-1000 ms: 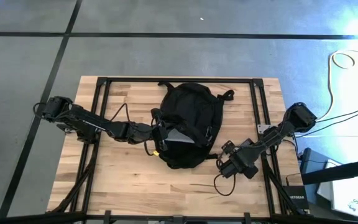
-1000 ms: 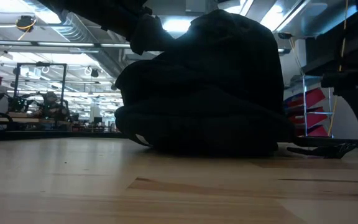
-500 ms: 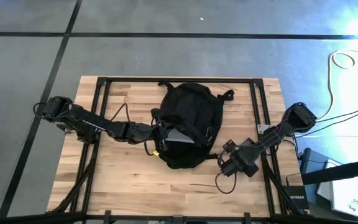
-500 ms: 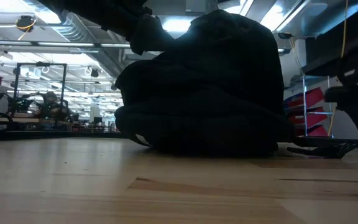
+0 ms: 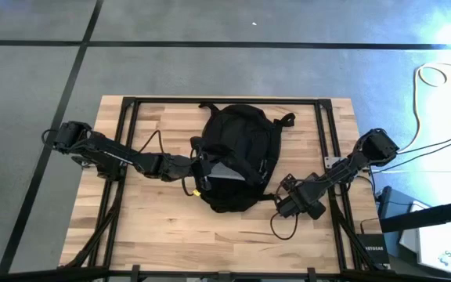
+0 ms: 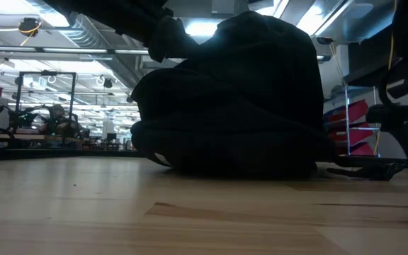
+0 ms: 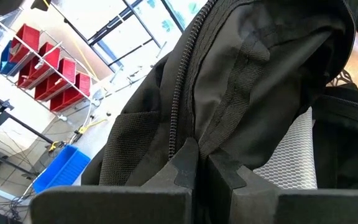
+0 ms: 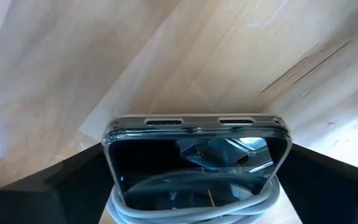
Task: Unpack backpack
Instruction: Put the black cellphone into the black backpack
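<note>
The black backpack [image 5: 237,153] lies in the middle of the table, a dark mound in the low view [image 6: 232,106]. My left gripper [image 5: 197,168] is at its left side, shut on its fabric [image 7: 207,168], with a grey-white mesh strip [image 7: 291,149] beside it. My right gripper [image 5: 286,205] is off the backpack's near right corner, open around a phone [image 8: 191,155] in a clear case. A pale cord [image 8: 191,210] is wound around the phone. A loop [image 5: 279,229] of that gripper's own cord hangs in the air beside it. My left gripper pinches a raised fold of the backpack's black fabric [image 7: 213,134] right beside the zipper line [image 7: 178,106], on the bag's left side. The fingers [image 7: 185,165] come level from the table's left. The backpack rests on the table. My right gripper has the phone between its two open fingers [image 8: 48,186], one on each long side [image 8: 109,155]. The phone's short end with its two slots [image 8: 194,122] sticks out past the fingers, over the wood. Whether it touches the table I cannot tell.
A black metal frame [image 5: 131,102] runs along the table's edges. The wood [image 5: 147,227] near the table's near left edge is bare. Backpack straps [image 5: 288,119] lie toward the far right. Shelves and racks show in the room behind.
My right gripper, still open around the phone, has shifted a little toward the backpack and come lower in the low view. The cord loop beside it has drawn in slightly. My left gripper and the backpack have stayed still.
</note>
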`<move>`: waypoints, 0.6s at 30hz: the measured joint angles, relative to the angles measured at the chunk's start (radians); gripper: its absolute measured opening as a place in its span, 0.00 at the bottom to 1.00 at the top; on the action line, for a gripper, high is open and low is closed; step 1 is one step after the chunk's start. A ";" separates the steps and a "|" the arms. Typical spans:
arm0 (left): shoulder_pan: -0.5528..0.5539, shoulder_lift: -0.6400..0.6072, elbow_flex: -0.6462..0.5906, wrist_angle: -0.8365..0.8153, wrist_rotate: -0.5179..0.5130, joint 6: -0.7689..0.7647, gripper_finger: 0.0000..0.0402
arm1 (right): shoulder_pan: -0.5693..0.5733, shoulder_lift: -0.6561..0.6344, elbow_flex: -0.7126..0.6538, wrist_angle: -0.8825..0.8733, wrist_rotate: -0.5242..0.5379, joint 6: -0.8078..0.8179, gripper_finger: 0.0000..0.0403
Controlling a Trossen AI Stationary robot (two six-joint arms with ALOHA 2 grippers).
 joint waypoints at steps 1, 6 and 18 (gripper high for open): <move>0.000 0.000 0.000 0.000 0.000 0.000 0.00 | 0.000 0.000 0.000 0.000 0.000 0.001 0.93; 0.000 0.000 0.000 0.000 0.000 0.000 0.00 | 0.000 0.000 0.000 -0.002 0.000 0.003 0.84; 0.000 0.000 0.000 0.000 0.009 -0.001 0.00 | 0.000 0.002 0.098 -0.004 0.079 0.060 0.86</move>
